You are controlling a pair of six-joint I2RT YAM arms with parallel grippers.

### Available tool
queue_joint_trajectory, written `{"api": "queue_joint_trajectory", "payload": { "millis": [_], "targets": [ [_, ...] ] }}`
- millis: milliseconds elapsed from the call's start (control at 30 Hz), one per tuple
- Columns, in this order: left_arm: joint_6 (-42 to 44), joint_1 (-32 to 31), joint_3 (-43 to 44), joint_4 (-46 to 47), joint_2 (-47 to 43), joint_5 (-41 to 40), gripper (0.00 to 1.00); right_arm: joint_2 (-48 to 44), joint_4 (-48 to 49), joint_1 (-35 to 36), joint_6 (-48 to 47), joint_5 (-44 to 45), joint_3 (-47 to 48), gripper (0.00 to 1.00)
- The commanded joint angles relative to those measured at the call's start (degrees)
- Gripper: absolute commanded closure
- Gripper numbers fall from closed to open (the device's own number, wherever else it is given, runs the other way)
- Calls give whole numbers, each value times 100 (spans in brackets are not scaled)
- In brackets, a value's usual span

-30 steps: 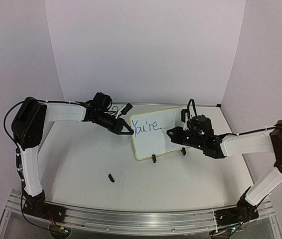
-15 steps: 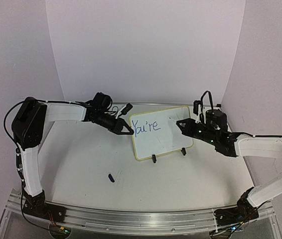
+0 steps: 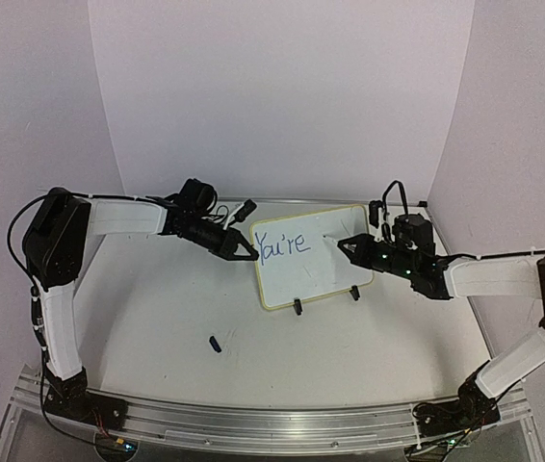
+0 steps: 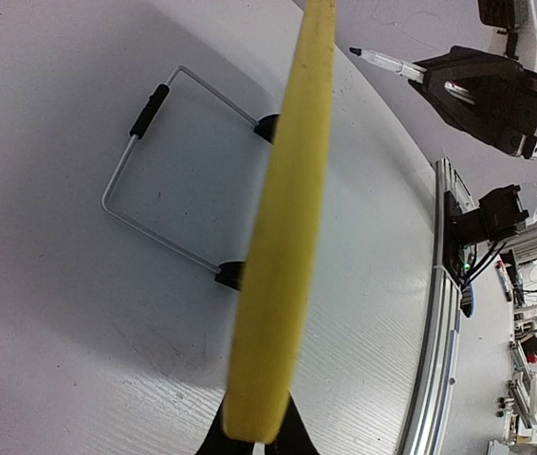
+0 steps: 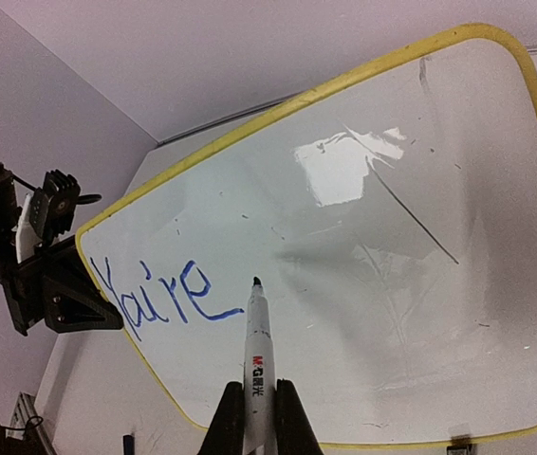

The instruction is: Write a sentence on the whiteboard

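Glossy white, with rounded corners and a thin pale-yellow rim, the whiteboard (image 3: 311, 258) stands tilted back on two small black clip feet near the middle of the matte white table (image 3: 157, 308). From the feet a thin bent-wire frame (image 4: 150, 190) with a black sleeve runs over the table behind it. The sentence (image 5: 155, 299) reads "You're" in thin blue strokes, at the board's 10 o'clock corner. The rest of the surface shows a patch of glare and faint grey streaks.

The left gripper (image 3: 246, 252) is pinched on the rim at the board's 9 o'clock edge. The right gripper (image 3: 350, 244), at 3 o'clock of the lettering, is clamped on a slim white marker (image 5: 257, 346) with a dark tip. The tip sits just at 3 o'clock of the final "e", and I cannot tell whether it touches. A small dark blue piece (image 3: 215, 343) lies on the table at the board's 7 o'clock, well apart.
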Motion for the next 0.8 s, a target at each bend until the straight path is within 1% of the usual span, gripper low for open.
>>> {"api": "queue_joint_trajectory", "payload": {
  "millis": [0, 433, 767],
  "targets": [
    [139, -117, 139, -244, 119, -114, 100, 177, 370, -70, 44, -109, 212, 100],
    [149, -117, 148, -253, 132, -114, 100, 425, 516, -165, 30, -132, 397, 100],
    [154, -117, 154, -253, 132, -119, 100, 619, 517, -174, -8, -351, 534, 100]
  ]
}}
